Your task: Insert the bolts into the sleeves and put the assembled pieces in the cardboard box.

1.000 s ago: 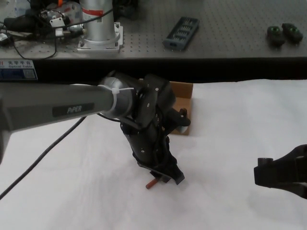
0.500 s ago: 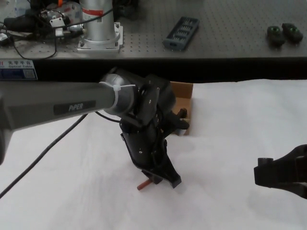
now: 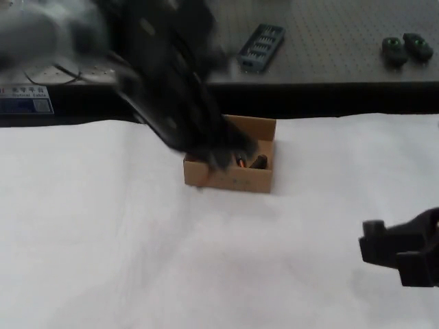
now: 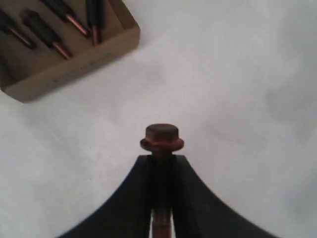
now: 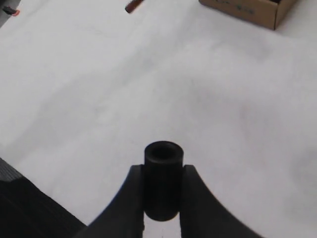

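The left gripper (image 4: 162, 166) clamps a bolt (image 4: 161, 139) and the right gripper (image 5: 162, 172) clamps a sleeve (image 5: 163, 191), probably so they can be joined.

Open across the white cloth (image 3: 103, 260) along the whole near left and middle, and again on the right between the cardboard box (image 3: 233, 179) and the right gripper (image 3: 376, 241). Blocked at the far middle by that box, with the blurred left arm (image 3: 171, 103) slanting down from the far left over its middle. Crowded inside the box by assembled pieces (image 4: 38, 29). Closed off at the near right by the right gripper. Bounded on the far side by the raised perforated bench (image 3: 329, 55).
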Controlling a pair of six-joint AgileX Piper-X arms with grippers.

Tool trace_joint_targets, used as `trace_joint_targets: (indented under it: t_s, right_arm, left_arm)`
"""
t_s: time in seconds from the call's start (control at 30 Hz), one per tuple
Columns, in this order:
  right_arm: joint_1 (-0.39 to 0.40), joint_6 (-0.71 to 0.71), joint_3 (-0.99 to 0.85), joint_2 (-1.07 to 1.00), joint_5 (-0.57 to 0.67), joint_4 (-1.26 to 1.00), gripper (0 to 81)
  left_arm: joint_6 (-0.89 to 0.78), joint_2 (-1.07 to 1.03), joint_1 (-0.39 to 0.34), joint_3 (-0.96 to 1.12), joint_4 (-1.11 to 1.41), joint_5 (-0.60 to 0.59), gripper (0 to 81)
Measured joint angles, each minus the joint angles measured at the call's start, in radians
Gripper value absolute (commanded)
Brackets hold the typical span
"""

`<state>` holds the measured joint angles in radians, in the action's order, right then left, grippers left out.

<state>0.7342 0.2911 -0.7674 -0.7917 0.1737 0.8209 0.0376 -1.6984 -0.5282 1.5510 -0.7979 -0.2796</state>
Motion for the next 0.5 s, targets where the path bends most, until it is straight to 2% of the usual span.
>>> trace_joint_targets:
  t_s: [0.2, 0.3, 0.5]
  right_arm:
    - [0.000, -0.030, 0.072, -0.026, 0.080, -0.251, 1.9]
    - [0.000, -0.031, 0.092, -0.117, 0.147, -0.420, 1.9]
    - [0.000, 0.071, 0.093, -0.268, 0.233, -0.688, 1.9]
  left_arm:
    - [-0.058, 0.132, 0.055, -0.003, 0.038, -0.092, 0.6]
    - [-0.095, 0.212, 0.071, -0.037, 0.106, -0.158, 0.6]
    - [-0.257, 0.411, 0.074, -0.285, 0.353, -0.249, 0.6]
